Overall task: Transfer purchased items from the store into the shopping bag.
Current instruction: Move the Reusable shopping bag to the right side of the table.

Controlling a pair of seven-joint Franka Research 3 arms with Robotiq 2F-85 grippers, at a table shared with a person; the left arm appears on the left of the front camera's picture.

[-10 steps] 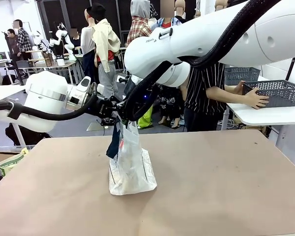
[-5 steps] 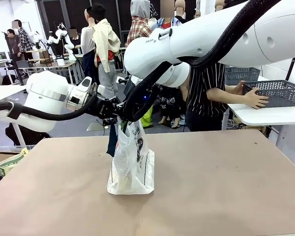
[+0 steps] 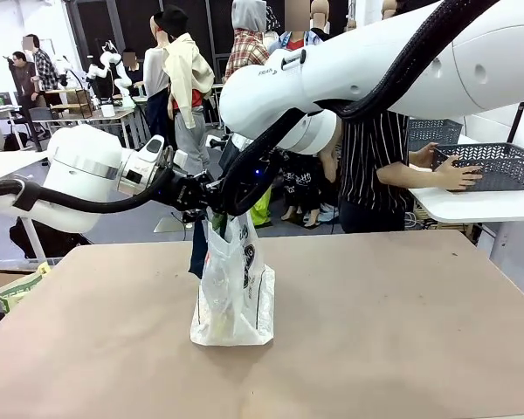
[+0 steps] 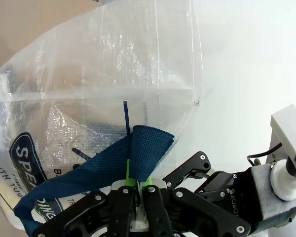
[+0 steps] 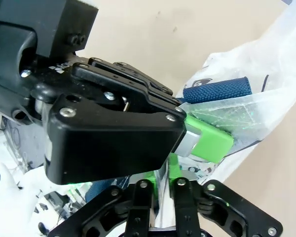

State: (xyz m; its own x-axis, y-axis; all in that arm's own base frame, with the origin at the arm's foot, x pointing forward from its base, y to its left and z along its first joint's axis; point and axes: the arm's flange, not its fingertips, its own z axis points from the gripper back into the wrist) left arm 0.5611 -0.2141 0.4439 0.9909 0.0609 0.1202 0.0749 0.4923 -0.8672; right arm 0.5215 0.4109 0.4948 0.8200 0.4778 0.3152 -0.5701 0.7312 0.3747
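The shopping bag (image 3: pixel 233 292) stands upright on the brown table (image 3: pixel 402 332), translucent with dark print. My left gripper (image 3: pixel 208 202) is shut on the bag's blue handle (image 4: pixel 143 145) at the rim; the left wrist view shows the gripper (image 4: pixel 136 185) pinching it. My right gripper (image 3: pixel 229 208) is right beside it at the bag's mouth, and the right wrist view shows this gripper (image 5: pixel 160 190) slightly open with bag film between the pads. The store, a dark lattice basket (image 3: pixel 489 161), sits on a white side table with a person's hands on it. Purchased items are hidden.
A second dark basket (image 3: pixel 428 131) stands behind the first. The white side table (image 3: pixel 480 206) is at the far right, beyond the brown table's edge. A person stands between the two tables. A bin with a yellowish pack (image 3: pixel 17 288) is low on the left.
The bag has stayed upright, its mouth at the same height. My left gripper closed on the handle, and my right gripper's jaws have parted slightly. The person leaned a little to the right.
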